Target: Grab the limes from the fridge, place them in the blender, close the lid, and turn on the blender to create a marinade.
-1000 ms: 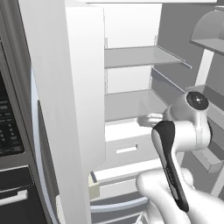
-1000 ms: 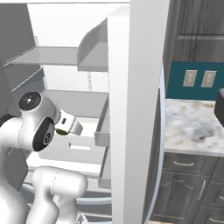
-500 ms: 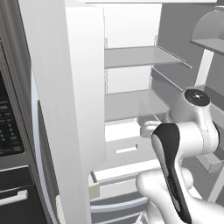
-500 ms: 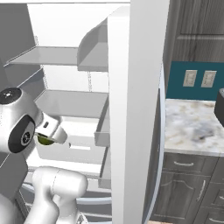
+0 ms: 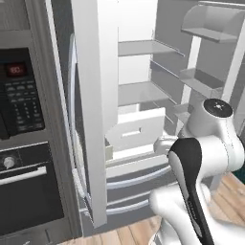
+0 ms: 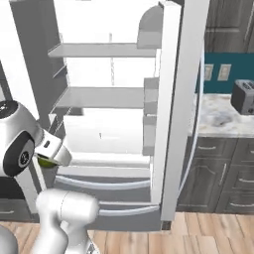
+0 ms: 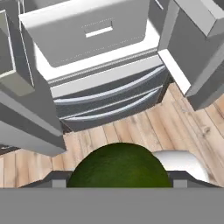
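A lime [image 7: 119, 165] is gripped between the jaws of the gripper [image 6: 49, 158], held outside the open fridge [image 6: 114, 99], whose drawer [image 7: 87, 35] lies at twelve o'clock. One lime is judged fetched; blender, lid and switch remain. A toaster [image 6: 243, 96] is seen at three o'clock from the right base.

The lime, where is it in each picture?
Left base view: not in it.
Right base view: the lime peeks out green at the left edge, under the gripper.
Hand view: bottom middle, big and dark green, between the gripper's tips.
Shared landmark: the fridge's white drawer, in all three.
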Controlling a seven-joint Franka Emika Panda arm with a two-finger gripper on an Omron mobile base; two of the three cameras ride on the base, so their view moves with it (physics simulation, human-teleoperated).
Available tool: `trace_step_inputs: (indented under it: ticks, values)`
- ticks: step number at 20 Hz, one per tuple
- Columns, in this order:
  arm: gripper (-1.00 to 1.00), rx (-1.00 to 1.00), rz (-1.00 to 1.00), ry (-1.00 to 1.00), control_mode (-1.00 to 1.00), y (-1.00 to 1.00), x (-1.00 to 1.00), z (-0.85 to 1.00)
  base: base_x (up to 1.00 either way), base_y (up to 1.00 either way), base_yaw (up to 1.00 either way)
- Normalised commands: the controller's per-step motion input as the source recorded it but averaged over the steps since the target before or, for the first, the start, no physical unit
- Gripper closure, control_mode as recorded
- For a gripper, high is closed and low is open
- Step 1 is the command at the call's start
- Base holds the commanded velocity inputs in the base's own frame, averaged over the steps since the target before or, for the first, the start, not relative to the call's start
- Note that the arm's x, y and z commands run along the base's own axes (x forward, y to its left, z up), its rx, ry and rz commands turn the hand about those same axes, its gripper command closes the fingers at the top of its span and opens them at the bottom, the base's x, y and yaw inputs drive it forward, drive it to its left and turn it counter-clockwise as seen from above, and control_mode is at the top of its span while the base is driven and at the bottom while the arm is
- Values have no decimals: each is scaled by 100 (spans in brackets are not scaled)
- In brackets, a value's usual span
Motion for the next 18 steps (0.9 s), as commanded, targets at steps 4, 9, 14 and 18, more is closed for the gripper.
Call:
trace_step_inputs:
  ticks: [4,9,14,18]
  values:
    - [100,0,0,0,100,0,0,0,-100,55,-42]
    - [100,0,0,0,100,0,0,0,-100,28,-61]
    - [100,0,0,0,100,0,0,0,-93,2,-73]
    - [100,0,0,0,100,0,0,0,-74,-15,-72]
